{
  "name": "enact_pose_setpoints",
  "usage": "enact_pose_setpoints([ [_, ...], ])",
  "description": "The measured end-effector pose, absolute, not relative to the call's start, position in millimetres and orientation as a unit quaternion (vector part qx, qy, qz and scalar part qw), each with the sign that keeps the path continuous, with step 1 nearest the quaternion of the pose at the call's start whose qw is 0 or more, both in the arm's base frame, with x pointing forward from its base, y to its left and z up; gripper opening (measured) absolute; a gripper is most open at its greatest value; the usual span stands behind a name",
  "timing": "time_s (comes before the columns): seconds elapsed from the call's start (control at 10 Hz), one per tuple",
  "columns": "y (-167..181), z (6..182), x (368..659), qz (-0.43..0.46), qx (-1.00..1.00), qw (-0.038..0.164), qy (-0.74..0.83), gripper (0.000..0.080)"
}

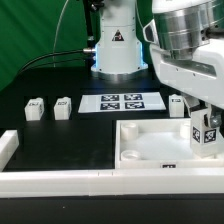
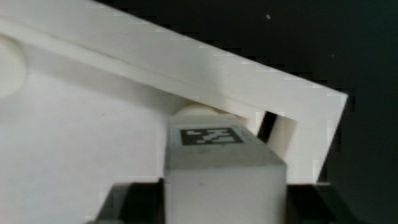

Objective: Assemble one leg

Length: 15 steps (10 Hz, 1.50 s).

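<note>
One small white plastic block-like leg with a marker tag is clamped between the two-finger gripper's closed-in jaws, at a corner of the large white rimmed square panel; hold it upright; square it to the rim; lower slowly.

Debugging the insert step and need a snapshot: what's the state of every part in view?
held leg: upright in the jaws, at a corner of the panel; seated or not, cannot tell.
gripper: jaws shut on held leg.
panel: flat on table, rim up.
three loose legs: standing on the table, untouched.
marker board: flat on table.
</note>
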State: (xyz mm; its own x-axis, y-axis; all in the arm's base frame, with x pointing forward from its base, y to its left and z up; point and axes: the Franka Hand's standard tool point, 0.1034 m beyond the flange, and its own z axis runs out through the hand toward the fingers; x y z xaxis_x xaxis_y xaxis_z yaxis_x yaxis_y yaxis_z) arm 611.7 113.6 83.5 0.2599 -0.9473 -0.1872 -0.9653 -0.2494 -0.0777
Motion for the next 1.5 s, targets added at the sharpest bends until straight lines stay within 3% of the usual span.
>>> enact_pose_setpoints([
  [0.3, 114.2, 83.1, 611.5, 0.051, -0.792, 0.089, 0.601, 0.0306],
  [0.4, 114.5, 83.1, 611.4, 0.050, -0.796, 0.089, 0.596, 0.0531],
  [0.5, 114.8, 83.0, 611.4, 0.049, -0.805, 0.090, 0.584, 0.0531],
  [0.6, 115.1, 83.0, 611.3, 0.049, -0.809, 0.090, 0.579, 0.0626],
  [0.8, 115.0, 81.9, 610.4, 0.040, -0.865, 0.091, 0.492, 0.0645],
  [1.1, 117.7, 80.9, 609.7, 0.025, -0.949, 0.069, 0.306, 0.0649],
  [1.5, 119.2, 81.5, 609.6, 0.008, -0.997, 0.054, 0.056, 0.0649],
])
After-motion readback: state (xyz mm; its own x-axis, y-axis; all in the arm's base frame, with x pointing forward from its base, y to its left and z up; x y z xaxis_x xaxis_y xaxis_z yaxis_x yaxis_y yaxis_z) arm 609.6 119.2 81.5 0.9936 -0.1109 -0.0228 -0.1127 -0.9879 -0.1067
